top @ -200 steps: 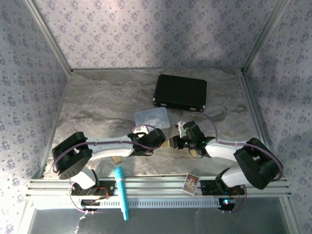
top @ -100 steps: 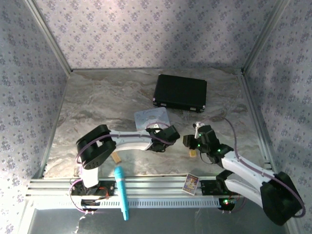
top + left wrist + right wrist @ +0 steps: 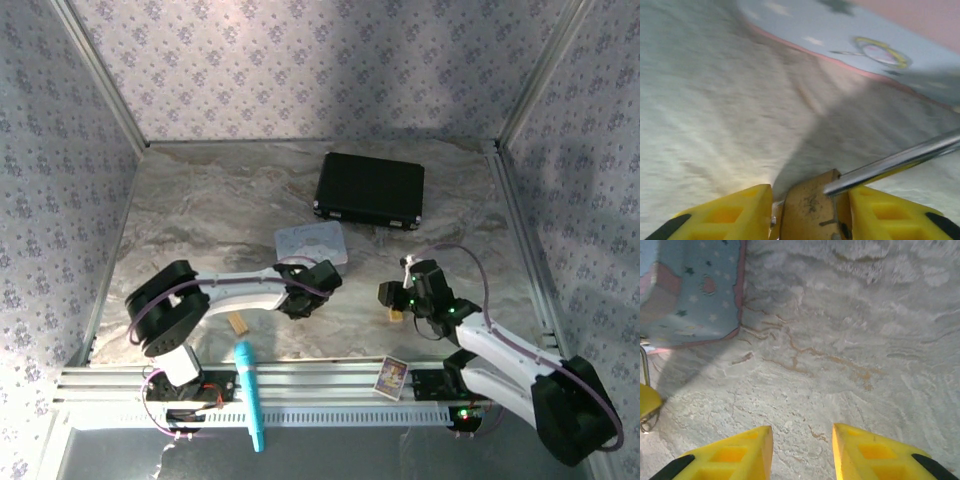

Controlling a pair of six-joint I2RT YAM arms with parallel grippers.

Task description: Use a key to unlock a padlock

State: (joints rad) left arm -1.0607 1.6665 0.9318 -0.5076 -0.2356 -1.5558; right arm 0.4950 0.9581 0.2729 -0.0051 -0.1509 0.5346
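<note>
Enclosed robot test cell, lab rig, marble-patterned tabletop (image 3: 200, 220) under the black case (image 3: 370, 189), floral-papered panels (image 3: 300, 70) rising behind that case and on both sides of it, aluminium corner posts (image 3: 530, 75) at the joins, slotted aluminium rail (image 3: 320, 385) well in front of the case, two arm bases (image 3: 180, 390) bolted along it.

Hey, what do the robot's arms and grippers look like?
The left arm and right arm have white links, bulky black joints and thin purple cables looping alongside. The left gripper and right gripper have yellow plastic jaws with moulded recesses.
</note>
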